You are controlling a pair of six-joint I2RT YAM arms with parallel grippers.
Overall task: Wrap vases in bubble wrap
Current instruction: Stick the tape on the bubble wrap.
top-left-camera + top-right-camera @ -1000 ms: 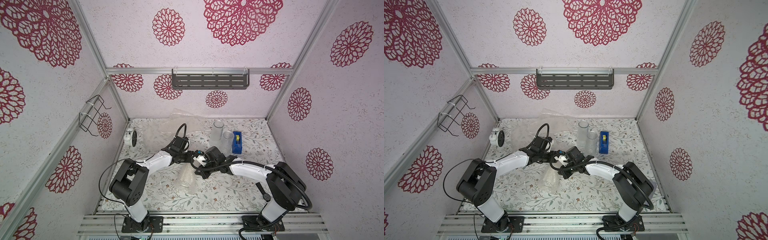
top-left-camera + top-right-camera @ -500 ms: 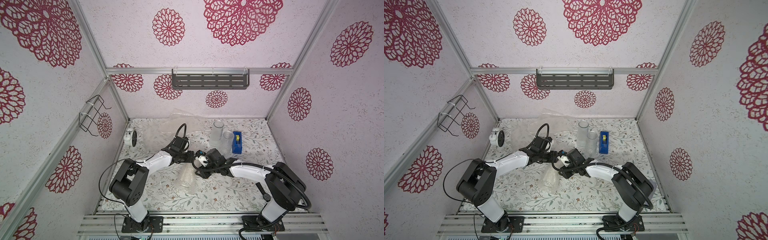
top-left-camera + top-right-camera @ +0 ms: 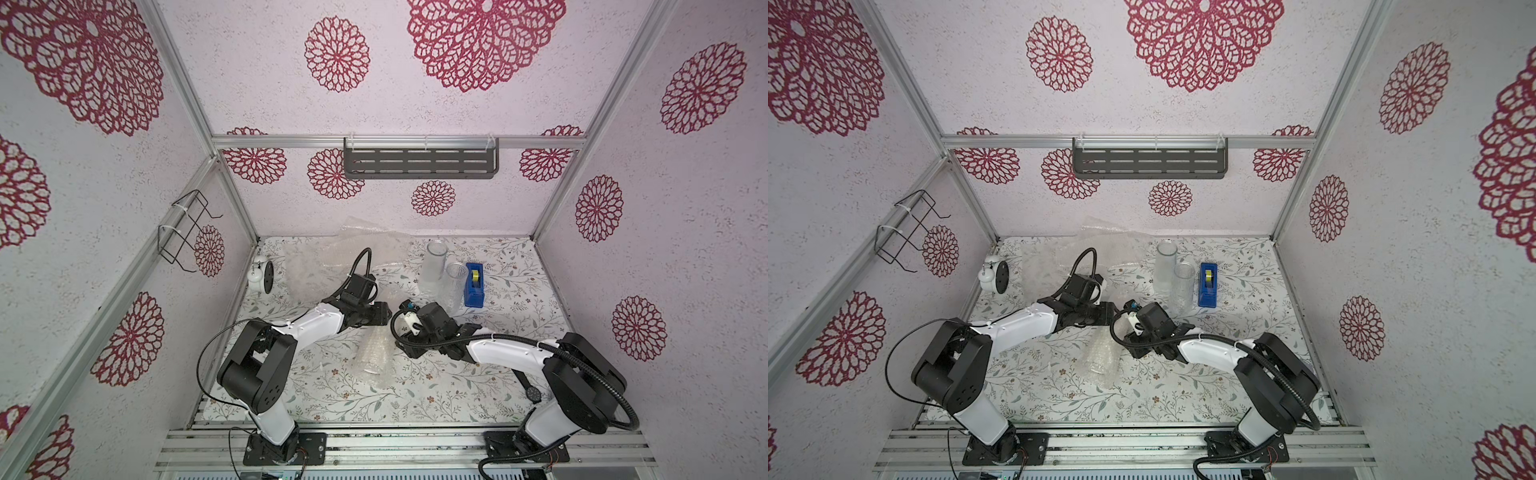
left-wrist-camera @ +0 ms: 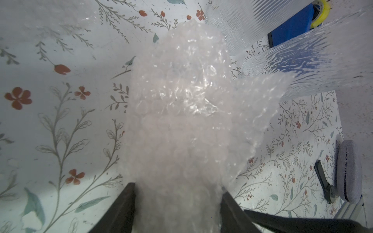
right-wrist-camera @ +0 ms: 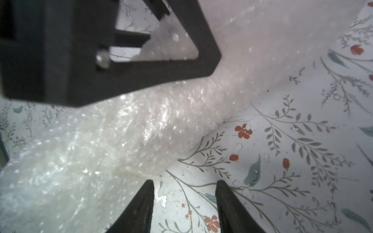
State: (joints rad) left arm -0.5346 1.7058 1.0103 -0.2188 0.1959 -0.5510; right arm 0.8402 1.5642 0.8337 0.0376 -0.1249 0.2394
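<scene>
While L tool [image 4: 177, 188] clamps wrap [image 4: 177, 100], R tool [image 5: 184, 182] gapes

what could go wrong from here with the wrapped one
1. No tape shows on the wrapped bundle, and a loose flap sticks out. With the right fingers open over the table, only the left fingers clamp it, so the wrap may spring open.
2. The clear ribbed glass and frosted cylinder stand close behind the right arm; a careless swing could tip them.
</scene>
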